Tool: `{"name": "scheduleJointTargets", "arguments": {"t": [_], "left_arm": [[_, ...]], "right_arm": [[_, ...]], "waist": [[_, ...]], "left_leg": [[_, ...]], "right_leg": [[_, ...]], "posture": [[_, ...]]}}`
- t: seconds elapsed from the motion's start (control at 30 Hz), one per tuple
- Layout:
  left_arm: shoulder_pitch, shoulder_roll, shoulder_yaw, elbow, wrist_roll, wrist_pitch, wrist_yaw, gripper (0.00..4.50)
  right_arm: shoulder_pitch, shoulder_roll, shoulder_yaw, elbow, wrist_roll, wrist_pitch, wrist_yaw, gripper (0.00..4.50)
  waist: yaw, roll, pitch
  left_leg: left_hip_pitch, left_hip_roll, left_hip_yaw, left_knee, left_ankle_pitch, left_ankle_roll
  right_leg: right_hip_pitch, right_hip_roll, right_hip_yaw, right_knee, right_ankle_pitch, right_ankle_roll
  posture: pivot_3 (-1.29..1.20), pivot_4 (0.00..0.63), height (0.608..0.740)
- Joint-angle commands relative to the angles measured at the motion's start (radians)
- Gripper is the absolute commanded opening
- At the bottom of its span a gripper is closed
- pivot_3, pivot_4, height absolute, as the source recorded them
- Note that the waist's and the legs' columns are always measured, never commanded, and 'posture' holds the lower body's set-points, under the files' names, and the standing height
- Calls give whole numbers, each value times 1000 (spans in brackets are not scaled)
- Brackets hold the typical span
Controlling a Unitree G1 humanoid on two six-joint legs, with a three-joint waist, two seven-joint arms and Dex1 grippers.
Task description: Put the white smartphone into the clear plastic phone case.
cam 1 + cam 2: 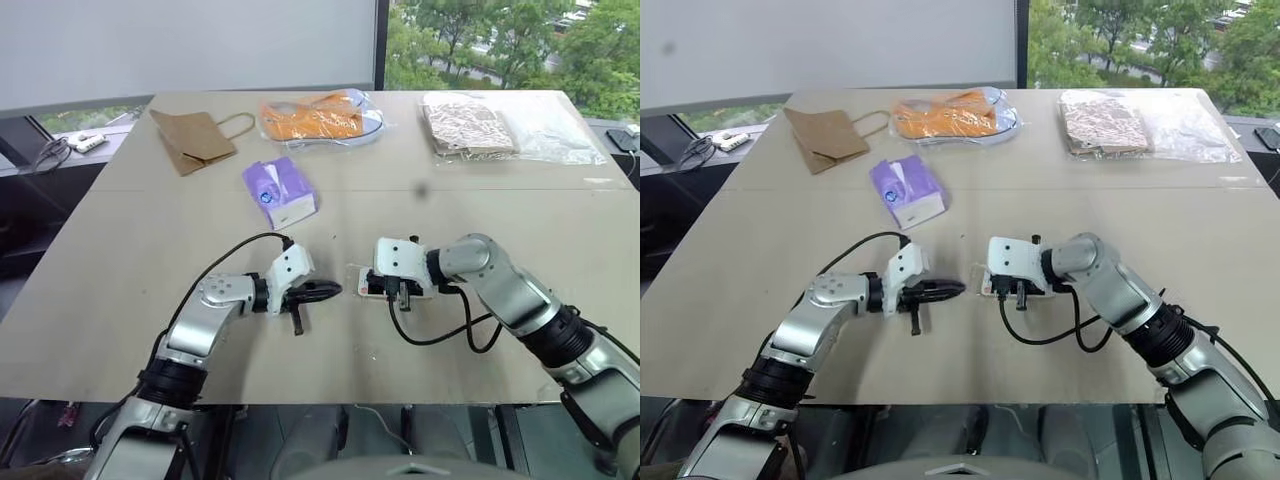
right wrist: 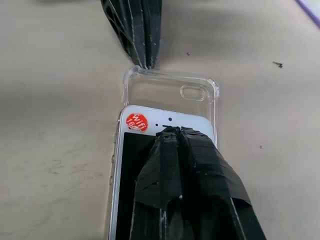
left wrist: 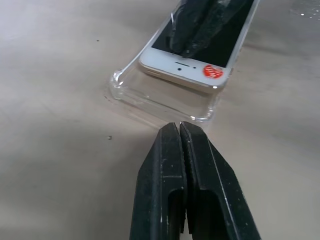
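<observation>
White smartphone: screen up, lying partly in the clear plastic phone case near the table's front edge, its top end short of the case's end wall. Right gripper: fingers together, tips pressing the screen. Left gripper: fingers together, tips at the case's end rim.

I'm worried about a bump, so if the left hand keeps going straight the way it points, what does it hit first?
Most likely the near end rim of the clear plastic phone case, right ahead of the shut left hand; the white smartphone lies just beyond.

A round red sticker on the white smartphone reads "wifi" above the figures "16".
</observation>
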Motion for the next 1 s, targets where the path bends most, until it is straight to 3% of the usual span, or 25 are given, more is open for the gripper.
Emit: {"name": "scheduleJointTargets", "arguments": {"t": [0.03, 0.37, 0.53, 1.0], "left_arm": [[17, -15, -22, -31, -5, -36, -16, 70], [18, -13, -19, -2, -6, -54, -24, 70], [21, -10, -19, 15, -4, -72, -29, 70], [19, -8, -12, 83, 1, -115, -44, 70]], "right_arm": [[65, -16, 73, 103, -71, -6, 7, 0], [107, -17, 101, 183, -122, -105, 41, 0], [108, -15, 131, 266, -187, -168, 41, 0], [137, 18, 151, 370, -268, -239, 62, 0]], "waist": [[0, 0, -2], [3, 1, -18], [6, 2, -19], [6, 5, -28]], "left_leg": [[0, 0, 0, 0, 0, 0], [1, 0, -1, 0, 1, -2], [19, 0, -1, -4, -1, 1], [30, 1, -1, -7, -1, 1]], "right_leg": [[0, 0, 0, 0, 0, 0], [1, 0, 0, 0, 0, 0], [18, 0, 0, -2, -1, 2], [28, 1, 1, -2, -5, 7]], "posture": [[0, 150, 740], [0, 150, 740], [0, 150, 740], [0, 150, 740]]}}
